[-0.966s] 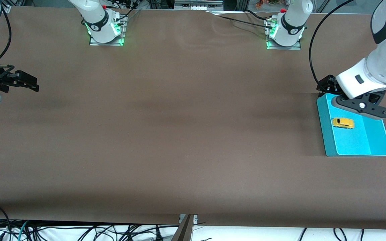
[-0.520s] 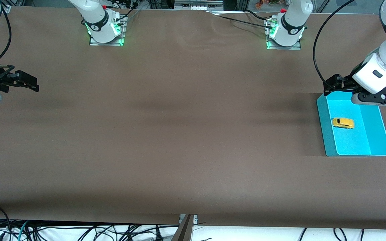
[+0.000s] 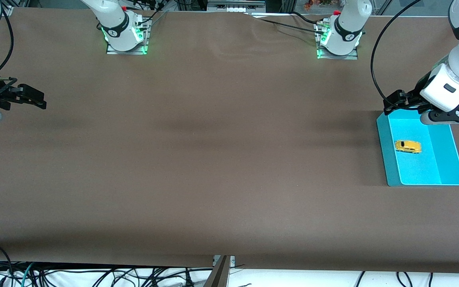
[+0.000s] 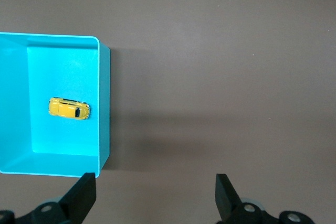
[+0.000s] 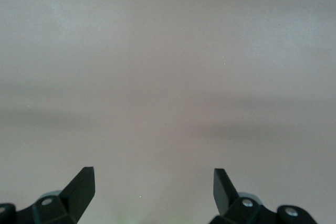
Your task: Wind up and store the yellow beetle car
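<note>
Presently the brown surface (image 3: 213,159) carries a teal tray (image 3: 389,159) toward the left arm's end. The left gripper (image 4: 152,195), released and empty, hangs over the tray's edge; the right gripper (image 5: 153,184), also released, waits. The yellow beetle car (image 3: 408,146) sits inside the tray: probably light, rigid, smooth. Grasp across its flanks.

Beetle car (image 3: 408,146) in the tray (image 3: 389,159) at the left arm's end of the table (image 3: 213,159)

Glossy yellow beetle car (image 3: 408,146), smooth plastic-looking turquoise tray (image 3: 390,163), matt brown tabletop (image 3: 213,159)
</note>
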`<state>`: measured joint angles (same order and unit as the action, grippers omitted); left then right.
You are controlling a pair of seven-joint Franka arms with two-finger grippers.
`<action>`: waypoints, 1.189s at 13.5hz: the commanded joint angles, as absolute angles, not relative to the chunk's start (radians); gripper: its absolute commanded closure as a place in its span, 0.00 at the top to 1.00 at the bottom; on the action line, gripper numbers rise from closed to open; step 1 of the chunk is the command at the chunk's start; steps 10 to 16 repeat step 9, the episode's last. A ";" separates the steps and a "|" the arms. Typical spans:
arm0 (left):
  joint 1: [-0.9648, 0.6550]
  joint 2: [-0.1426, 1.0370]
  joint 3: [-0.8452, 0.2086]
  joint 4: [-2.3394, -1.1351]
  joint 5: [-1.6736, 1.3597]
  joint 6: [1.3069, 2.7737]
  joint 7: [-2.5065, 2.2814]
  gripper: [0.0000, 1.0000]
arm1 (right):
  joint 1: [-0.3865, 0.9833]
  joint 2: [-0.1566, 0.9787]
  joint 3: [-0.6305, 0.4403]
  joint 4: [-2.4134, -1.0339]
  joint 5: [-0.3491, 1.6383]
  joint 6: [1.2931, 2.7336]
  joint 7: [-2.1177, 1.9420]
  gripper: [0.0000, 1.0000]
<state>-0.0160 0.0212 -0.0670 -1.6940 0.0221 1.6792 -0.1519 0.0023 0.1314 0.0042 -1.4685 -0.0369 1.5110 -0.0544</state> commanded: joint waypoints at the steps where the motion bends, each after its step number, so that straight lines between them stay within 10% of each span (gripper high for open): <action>1: -0.038 -0.049 -0.048 -1.791 0.000 1.744 -0.170 1.00 | -0.002 0.121 0.005 -1.474 -0.023 1.509 -0.067 1.00; 16: -0.038 -0.066 -0.038 -1.822 -0.021 1.763 -0.166 1.00 | -0.002 0.121 0.005 -1.474 -0.023 1.511 -0.069 1.00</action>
